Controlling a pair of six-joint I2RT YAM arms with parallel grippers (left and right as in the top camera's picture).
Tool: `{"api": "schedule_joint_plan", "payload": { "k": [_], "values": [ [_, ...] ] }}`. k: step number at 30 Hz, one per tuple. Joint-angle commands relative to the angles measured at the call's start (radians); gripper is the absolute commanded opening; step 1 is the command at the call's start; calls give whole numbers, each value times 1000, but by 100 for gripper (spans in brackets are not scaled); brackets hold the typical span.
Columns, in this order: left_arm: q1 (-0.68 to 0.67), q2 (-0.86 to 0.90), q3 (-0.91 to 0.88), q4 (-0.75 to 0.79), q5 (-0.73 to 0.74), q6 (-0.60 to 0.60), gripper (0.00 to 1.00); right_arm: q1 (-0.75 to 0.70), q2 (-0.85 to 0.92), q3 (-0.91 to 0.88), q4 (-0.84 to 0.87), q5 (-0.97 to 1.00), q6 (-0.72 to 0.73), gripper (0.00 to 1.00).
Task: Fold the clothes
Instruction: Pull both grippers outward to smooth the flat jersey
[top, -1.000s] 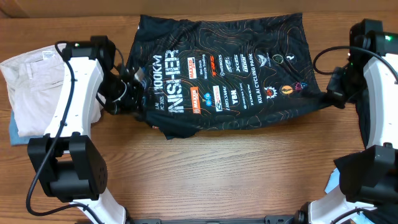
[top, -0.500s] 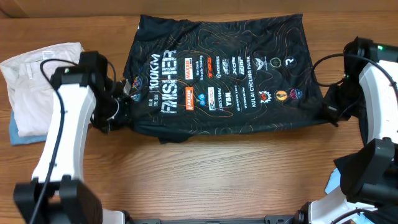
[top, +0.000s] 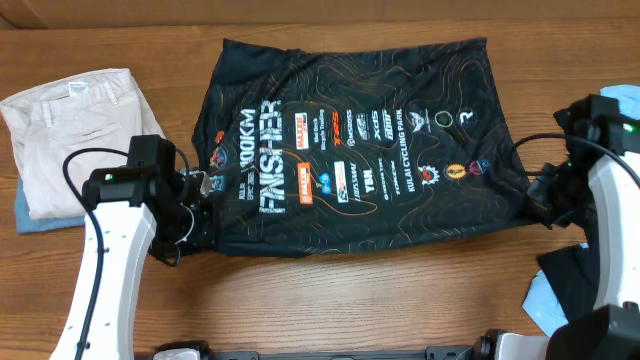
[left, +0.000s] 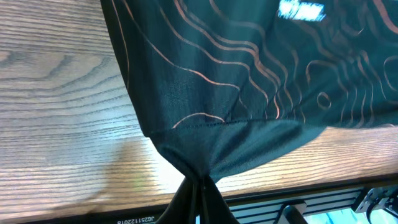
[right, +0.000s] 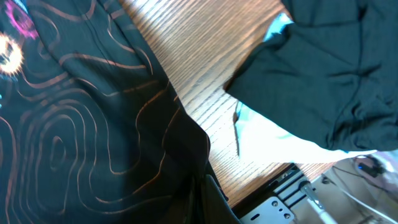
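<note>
Overhead shows the sports top stretched flat between both clamped jaws.

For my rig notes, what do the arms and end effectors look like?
The left arm and right arm have white rounded links, black joint housings and thin black cables alongside. The left end effector and right end effector are black.

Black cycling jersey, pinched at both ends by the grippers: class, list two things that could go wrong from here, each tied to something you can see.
1. The left gripper and right gripper each pinch only a small bunch at the edge of the thin jersey; a hard pull might slip it free.
2. The folded beige trousers lie close to the left gripper; a wide swing could knock them.
</note>
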Motion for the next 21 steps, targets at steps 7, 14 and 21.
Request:
{"api": "schedule_joint_plan", "payload": {
  "k": [7, 14, 21],
  "values": [
    [7, -42, -11, 72, 10, -69, 4, -16, -53, -11, 33, -34, -14, 4],
    [6, -7, -15, 262, 9, -108, 4, -16, 28, -11, 134, -114, -101, 5],
    [3, 103, -15, 390, 10, -112, 4, -16, 125, -11, 238, -117, -101, 5]
  ]
}}
